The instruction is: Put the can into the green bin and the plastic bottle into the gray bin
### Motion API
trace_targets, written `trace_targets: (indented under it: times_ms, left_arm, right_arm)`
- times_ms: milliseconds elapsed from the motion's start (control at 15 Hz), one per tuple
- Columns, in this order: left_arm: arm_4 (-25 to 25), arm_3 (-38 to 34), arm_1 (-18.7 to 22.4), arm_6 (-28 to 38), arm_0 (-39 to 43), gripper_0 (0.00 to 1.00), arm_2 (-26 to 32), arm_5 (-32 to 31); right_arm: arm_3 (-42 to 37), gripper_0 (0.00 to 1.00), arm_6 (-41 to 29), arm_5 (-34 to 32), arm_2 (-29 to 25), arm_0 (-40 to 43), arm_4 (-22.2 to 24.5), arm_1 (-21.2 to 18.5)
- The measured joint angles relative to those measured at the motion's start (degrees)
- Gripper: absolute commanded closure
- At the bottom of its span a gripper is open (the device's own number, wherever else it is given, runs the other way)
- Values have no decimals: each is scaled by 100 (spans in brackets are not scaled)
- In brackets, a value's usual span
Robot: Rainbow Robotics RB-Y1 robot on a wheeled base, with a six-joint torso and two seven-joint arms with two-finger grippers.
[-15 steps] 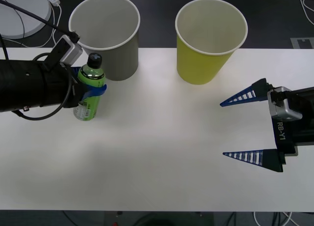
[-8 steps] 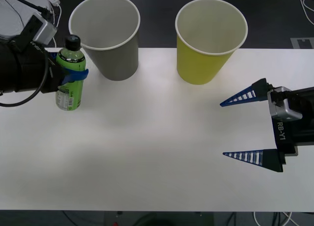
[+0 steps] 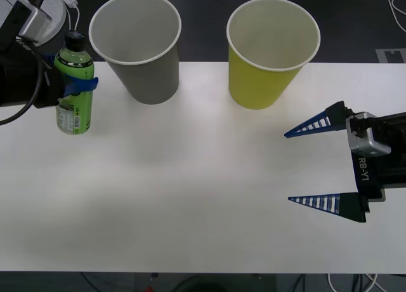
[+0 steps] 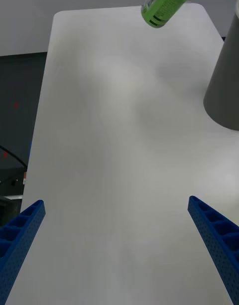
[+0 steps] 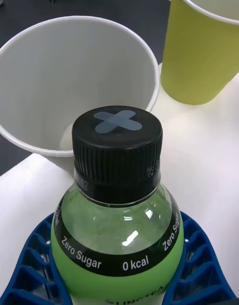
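Plastic bottle [image 3: 75, 86] between left jaws

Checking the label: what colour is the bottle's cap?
Black, with a grey cross on top; clearest in the left wrist view.

A bright green bottle [image 3: 74, 92] with a black ribbed cap [image 5: 117, 144], marked with a pale grey cross, is ringed by a black band lettered in white and clasped by blue ribbed fingers [image 5: 33, 265]. Beside the bottle, a grey cup [image 3: 141, 49] with a white inside is seen, and past it a yellow-green cup [image 3: 269, 57] with a white rim. A white table [image 3: 190, 197] lies beneath the bottle.
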Motion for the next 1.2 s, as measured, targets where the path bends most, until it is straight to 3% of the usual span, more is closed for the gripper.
trace_targets:
  times_ms: [200, 533, 800, 1200]
  left_arm:
    - [388, 124, 217, -3, -22, 100, 116, -56]
    - [629, 311, 814, 1, -595, 100, 224, -940]
    - [1298, 837, 1226, -224, -1141, 100, 225, -1370]
    - [1447, 1232, 1296, -341, -1979, 100, 88, -1991]
  right_arm:
    - [0, 0, 0, 0, 0, 0, 0, 0]
    - [0, 0, 0, 0, 0, 0, 0, 0]
    - [0, 0, 0, 0, 0, 0, 0, 0]
    - [0, 0, 0, 0, 0, 0, 0, 0]
